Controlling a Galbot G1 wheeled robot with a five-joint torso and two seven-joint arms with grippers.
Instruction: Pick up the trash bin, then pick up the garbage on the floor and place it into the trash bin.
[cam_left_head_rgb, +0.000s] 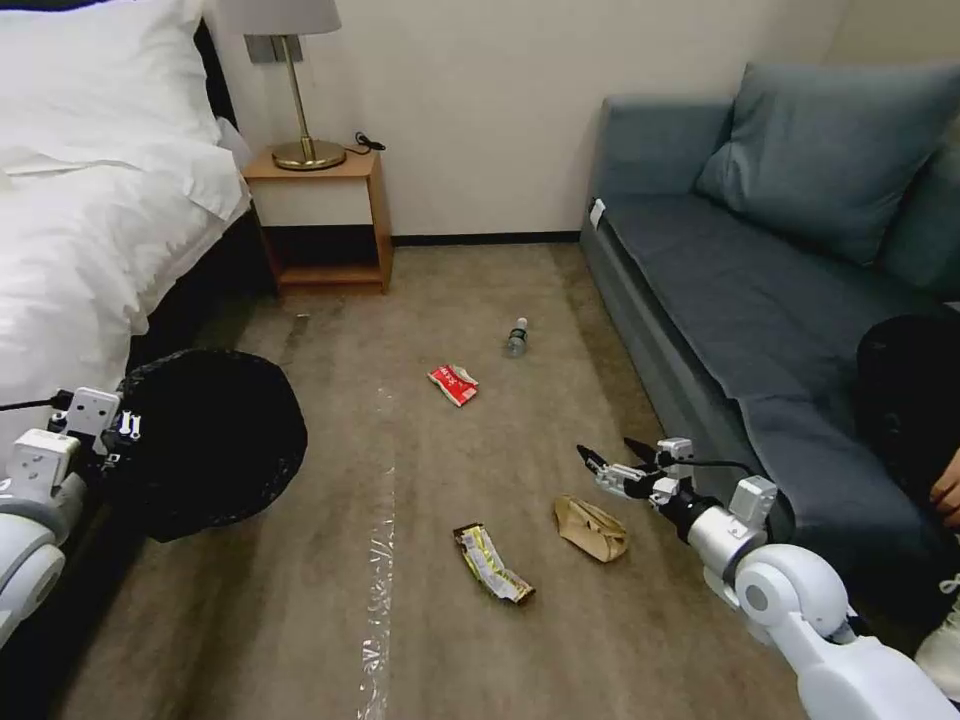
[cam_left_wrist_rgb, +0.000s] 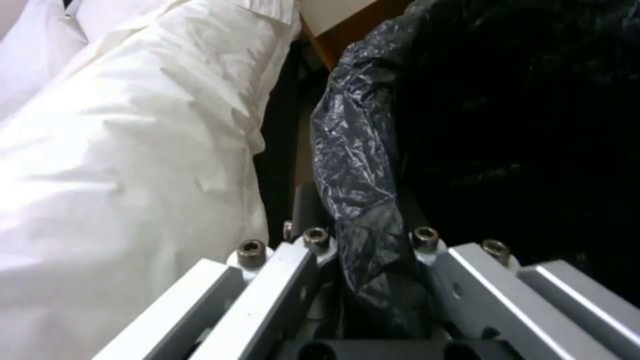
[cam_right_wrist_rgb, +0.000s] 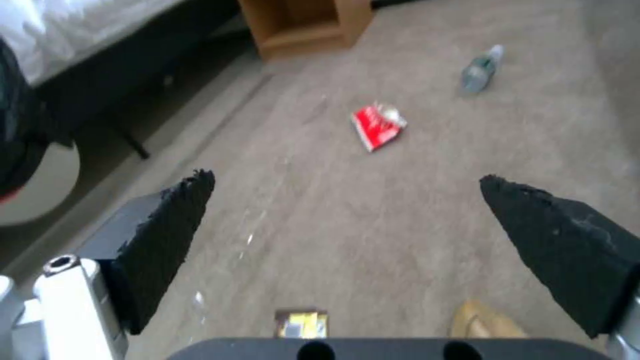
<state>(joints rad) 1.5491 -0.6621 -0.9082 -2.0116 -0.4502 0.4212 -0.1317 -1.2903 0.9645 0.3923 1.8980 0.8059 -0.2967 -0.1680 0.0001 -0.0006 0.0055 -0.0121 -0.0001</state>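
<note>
While the left gripper (cam_left_wrist_rgb: 373, 280) pinches only the bag-covered rim of the trash bin (cam_left_head_rgb: 215, 440), held up beside the bed (cam_left_head_rgb: 90, 220), liner could slip; right gripper (cam_left_head_rgb: 612, 457), spread above the paper bag (cam_left_head_rgb: 592, 528), may misjudge descent

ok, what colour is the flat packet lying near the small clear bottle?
Red-and-white flat packet; clearest in the right wrist view.

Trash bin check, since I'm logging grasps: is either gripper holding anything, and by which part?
The left gripper holds the trash bin by its bag-covered rim. The right gripper is open and empty above the floor.
</note>
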